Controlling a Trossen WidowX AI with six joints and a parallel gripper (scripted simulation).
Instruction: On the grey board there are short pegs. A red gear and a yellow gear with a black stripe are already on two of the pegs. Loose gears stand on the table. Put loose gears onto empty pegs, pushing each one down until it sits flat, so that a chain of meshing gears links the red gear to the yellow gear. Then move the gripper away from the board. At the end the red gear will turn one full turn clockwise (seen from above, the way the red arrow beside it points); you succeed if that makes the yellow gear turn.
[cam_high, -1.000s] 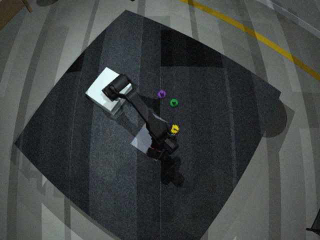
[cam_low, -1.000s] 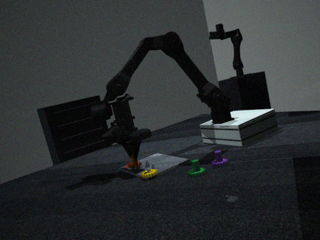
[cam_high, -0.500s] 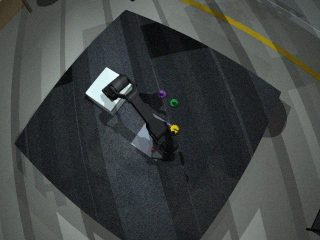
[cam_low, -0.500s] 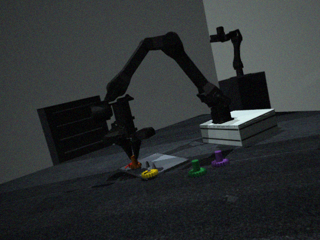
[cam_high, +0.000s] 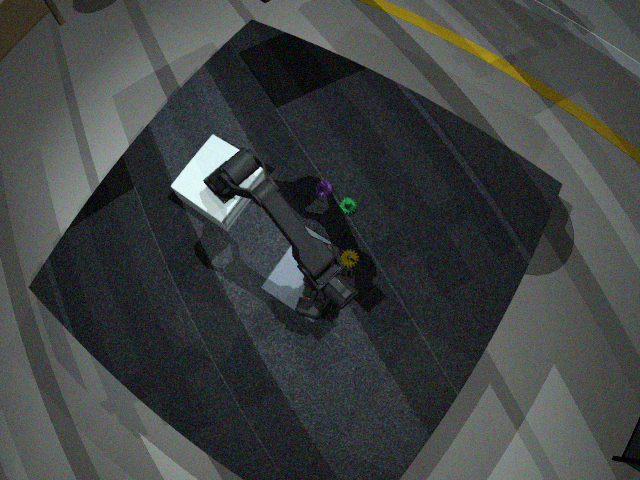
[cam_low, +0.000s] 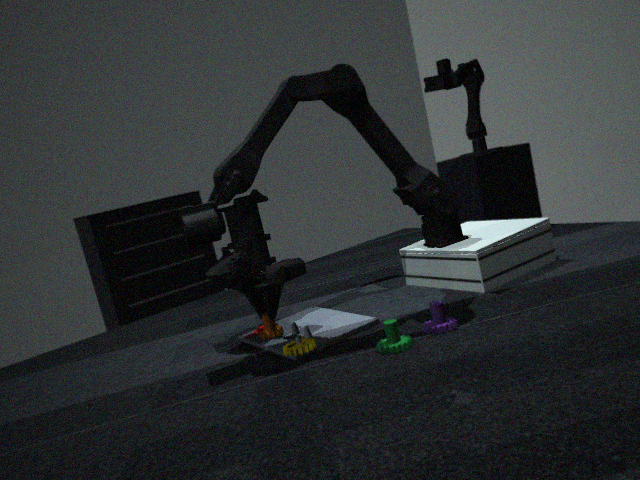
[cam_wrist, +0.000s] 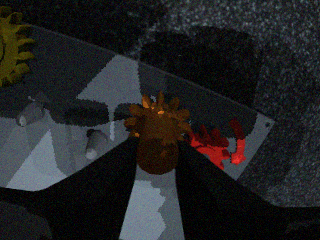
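My gripper (cam_low: 269, 315) (cam_wrist: 158, 146) is shut on the orange gear (cam_low: 268, 330) (cam_wrist: 161, 122) by its upright handle. The gear is low over the grey board (cam_high: 281, 279) (cam_low: 338, 321) (cam_wrist: 107, 77), right beside the red gear (cam_wrist: 212, 150); I cannot tell whether it sits flat or their teeth mesh. The yellow gear (cam_high: 346, 260) (cam_low: 298, 347) (cam_wrist: 7, 47) is at the board's other end. Two bare pegs (cam_wrist: 96, 144) (cam_wrist: 31, 114) stand between the orange and yellow gears. A green gear (cam_high: 347, 205) (cam_low: 392, 342) and a purple gear (cam_high: 324, 188) (cam_low: 439, 322) stand on the table, handles up.
The red arrow (cam_wrist: 239, 145) is beside the red gear, near a board corner. The arm's white base block (cam_high: 201, 175) (cam_low: 444, 271) stands beyond the board. The arm hides part of the board in the top view. Dark shadows cross the board and the table (cam_high: 320, 382) (cam_low: 413, 413).
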